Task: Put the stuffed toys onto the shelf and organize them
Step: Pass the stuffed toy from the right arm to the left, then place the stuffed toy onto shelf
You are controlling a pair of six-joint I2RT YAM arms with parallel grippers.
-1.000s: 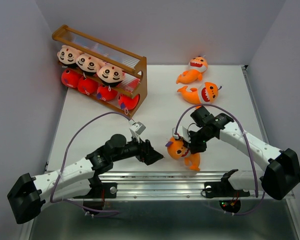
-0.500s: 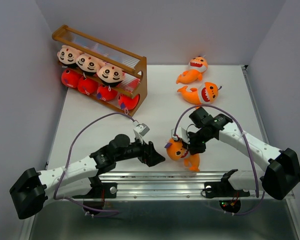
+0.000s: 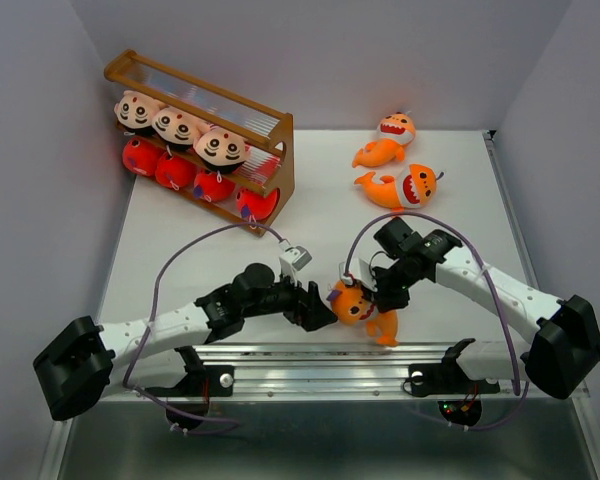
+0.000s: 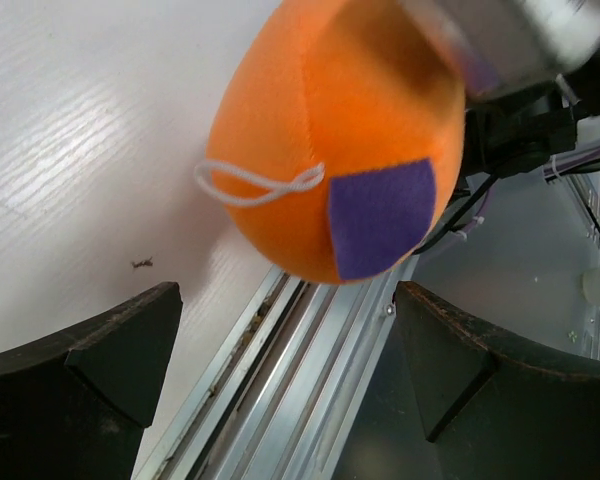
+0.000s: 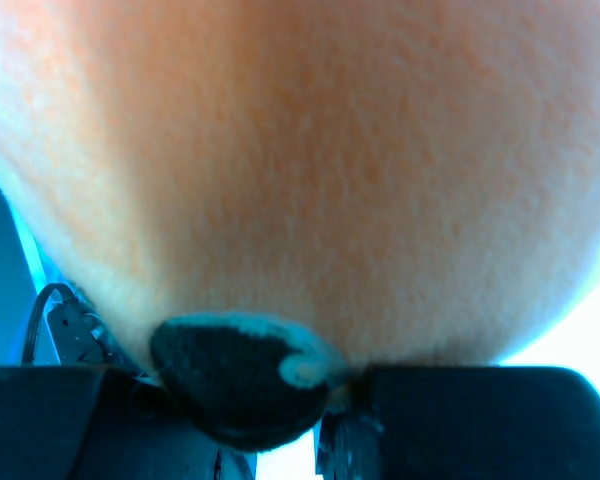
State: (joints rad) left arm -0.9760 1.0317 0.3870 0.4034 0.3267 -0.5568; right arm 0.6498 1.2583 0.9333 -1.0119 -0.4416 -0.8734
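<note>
An orange shark point(image 3: 356, 303) hangs near the table's front edge with my right gripper point(image 3: 382, 293) shut on it. In the right wrist view its orange plush point(image 5: 300, 180) fills the frame and a dark part of it sits between the jaws. My left gripper point(image 3: 318, 310) is open just left of this shark; in the left wrist view the shark point(image 4: 320, 140) sits just beyond the two wide-apart fingers point(image 4: 90, 370), which do not touch it. The shelf point(image 3: 285, 150) at the back left holds three boy toys point(image 3: 178, 127) above several red sharks point(image 3: 195, 180). Two more orange sharks point(image 3: 405, 187) lie at the back right.
A metal rail point(image 3: 330, 355) runs along the table's near edge, right below both grippers. Purple cables point(image 3: 180, 260) arc over each arm. Grey walls close in on the left, back and right. The shelf's top tier point(image 3: 195, 95) shows only its pale rods.
My left arm has reached to the right, bringing its open gripper up against the held orange shark. The right gripper with the shark has barely moved.
</note>
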